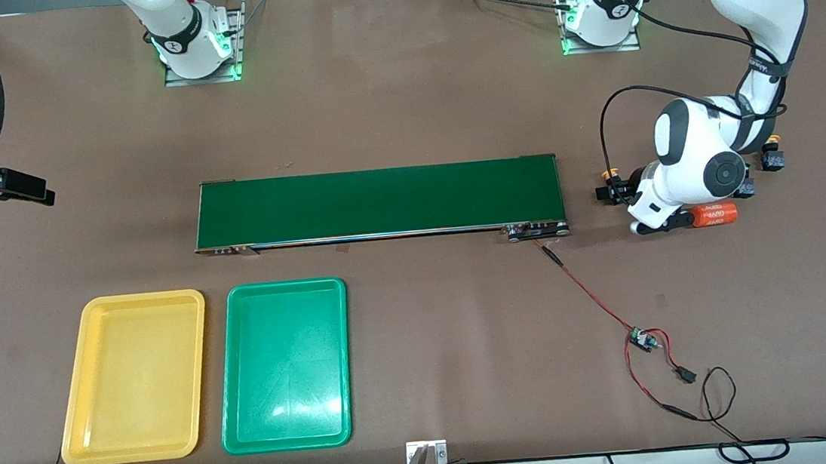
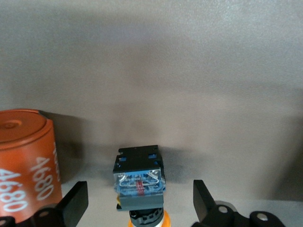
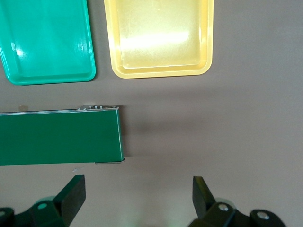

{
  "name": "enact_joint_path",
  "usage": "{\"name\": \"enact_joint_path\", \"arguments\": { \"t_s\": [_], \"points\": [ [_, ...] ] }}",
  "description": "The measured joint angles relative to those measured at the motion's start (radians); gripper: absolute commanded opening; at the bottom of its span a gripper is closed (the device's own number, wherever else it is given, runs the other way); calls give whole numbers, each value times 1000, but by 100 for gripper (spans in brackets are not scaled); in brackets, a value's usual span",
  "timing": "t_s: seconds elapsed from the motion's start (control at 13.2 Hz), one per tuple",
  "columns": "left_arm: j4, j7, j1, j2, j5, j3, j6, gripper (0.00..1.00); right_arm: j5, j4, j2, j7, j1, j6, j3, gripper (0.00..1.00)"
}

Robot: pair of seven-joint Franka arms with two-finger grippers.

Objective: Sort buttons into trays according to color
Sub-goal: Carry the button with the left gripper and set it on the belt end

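the left gripper (image 2: 137, 203) is down at the bench (image 1: 401, 112) near the left arm's end, just past the end of the long green conveyor belt (image 1: 378, 202), its jaws spread wide on either side of a yellow-capped button (image 2: 140, 182) that lies on its side between them, touching neither finger. the button's dark blocky body with blue trim and metal contacts points away from the wrist camera, and its orange-yellow cap sits at the gripper end. just beside one finger lies an orange cylinder (image 2: 26, 161) marked "4680", close enough to crowd that side of the jaws; in the front view the same cylinder (image 1: 714, 215) shows lying under the wrist. around the wrist in the front view, the same yellow-capped button (image 1: 611, 181) sits toward the conveyor, and two more dark button bodies (image 1: 772, 156) show partly hidden at the arm's other side; their cap colours are hard to tell. the right gripper (image 3: 137, 201) waits in the air over the bare bench off the conveyor's other end, jaws spread with nothing between them. the yellow tray (image 1: 74, 416) and the green tray (image 1: 238, 423) lie side by side, nearer the front camera than the conveyor, toward the right arm's end, both without buttons. a red and black wire (image 1: 594, 298) runs from the conveyor's end to a small board (image 1: 641, 339).
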Motion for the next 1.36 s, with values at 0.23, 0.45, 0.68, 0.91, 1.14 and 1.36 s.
{"name": "enact_joint_path", "arguments": {
  "t_s": [0.23,0.45,0.68,0.91,1.14,1.36],
  "points": [
    [1,0,0,0,0,-2,-1,5,0,0,0,0,0,0,0,100],
    [8,0,0,-1,0,-4,-12,0,0,0,2,0,0,0,0,100],
    [110,0,-2,-5,0,-12,-189,0,0,0,3,0,0,0,0,100],
    [296,2,-13,-17,3,-36,-418,0,0,0,4,0,0,0,0,100],
    [361,1,-30,-28,10,-101,-454,0,0,0,4,0,0,0,0,100],
    [361,1,-41,-27,31,-163,-419,0,0,0,4,0,0,0,0,100]
  ]
}}
